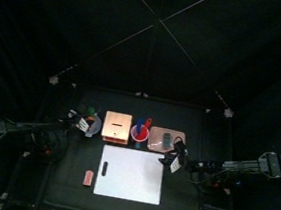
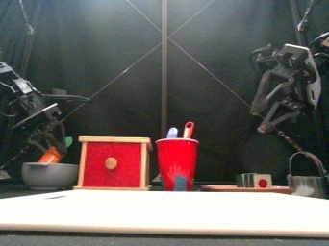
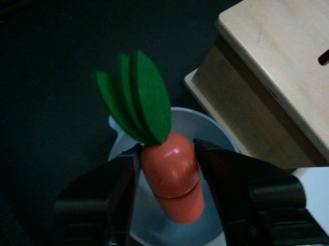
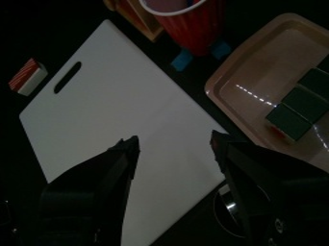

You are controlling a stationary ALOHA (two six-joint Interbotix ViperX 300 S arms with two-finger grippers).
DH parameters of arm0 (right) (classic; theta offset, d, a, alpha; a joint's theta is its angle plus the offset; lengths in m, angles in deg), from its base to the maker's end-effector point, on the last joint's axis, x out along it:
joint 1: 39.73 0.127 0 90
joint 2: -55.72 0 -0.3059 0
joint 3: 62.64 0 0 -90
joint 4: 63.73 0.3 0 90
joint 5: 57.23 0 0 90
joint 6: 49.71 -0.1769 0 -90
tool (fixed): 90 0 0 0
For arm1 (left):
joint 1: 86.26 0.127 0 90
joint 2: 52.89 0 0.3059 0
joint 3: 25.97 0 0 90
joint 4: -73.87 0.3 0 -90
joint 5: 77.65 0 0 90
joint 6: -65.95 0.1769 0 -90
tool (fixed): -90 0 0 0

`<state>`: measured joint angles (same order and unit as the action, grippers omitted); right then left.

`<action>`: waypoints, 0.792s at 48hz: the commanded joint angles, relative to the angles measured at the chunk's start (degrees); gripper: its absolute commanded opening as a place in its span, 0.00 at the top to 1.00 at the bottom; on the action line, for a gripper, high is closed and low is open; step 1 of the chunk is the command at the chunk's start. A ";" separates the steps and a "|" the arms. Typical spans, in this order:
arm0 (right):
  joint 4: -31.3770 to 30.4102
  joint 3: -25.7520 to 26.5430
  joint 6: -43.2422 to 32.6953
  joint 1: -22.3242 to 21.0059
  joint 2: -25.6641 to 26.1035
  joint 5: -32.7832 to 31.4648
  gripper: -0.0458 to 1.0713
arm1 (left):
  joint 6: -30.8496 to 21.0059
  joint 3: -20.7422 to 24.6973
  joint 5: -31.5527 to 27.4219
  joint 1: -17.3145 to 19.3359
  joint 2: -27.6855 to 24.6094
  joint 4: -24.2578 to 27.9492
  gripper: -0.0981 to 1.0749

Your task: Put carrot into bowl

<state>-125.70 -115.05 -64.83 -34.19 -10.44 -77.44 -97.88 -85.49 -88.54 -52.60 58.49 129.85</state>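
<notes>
We count one white cutting board (image 4: 122,96) under the resting right gripper (image 4: 174,159), whose jaws stand apart with nothing between them. Next comes one wooden box (image 3: 276,72) with a red front, one red cup (image 2: 176,165), one tray (image 4: 276,67), and one bowl (image 3: 135,216). Last is the single carrot (image 3: 174,173).

The relation that matters: the carrot stands in the bowl between the jaws of the left gripper (image 3: 174,207), long axis running out along the jaws, leaves (image 3: 139,94) pointing away from the wrist. The jaws look spread wider than the carrot; from this close angle we cannot be sure they have fully let go. The left arm is plainly the nearer one.
</notes>
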 commanded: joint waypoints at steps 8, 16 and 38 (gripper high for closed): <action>0.62 0.26 0.00 -0.09 0.35 0.09 0.13 | 0.09 1.23 0.53 0.18 0.35 0.88 0.10; 0.79 0.35 0.00 0.00 0.44 0.09 0.13 | 0.09 1.93 1.67 -0.44 1.67 0.79 0.10; -9.84 4.13 0.09 3.96 2.99 0.70 0.13 | 8.79 4.13 25.58 -14.59 9.40 4.66 0.10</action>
<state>-132.99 -112.76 -64.66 -31.56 -8.42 -77.18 -90.76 -82.95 -68.15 -65.17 67.63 134.34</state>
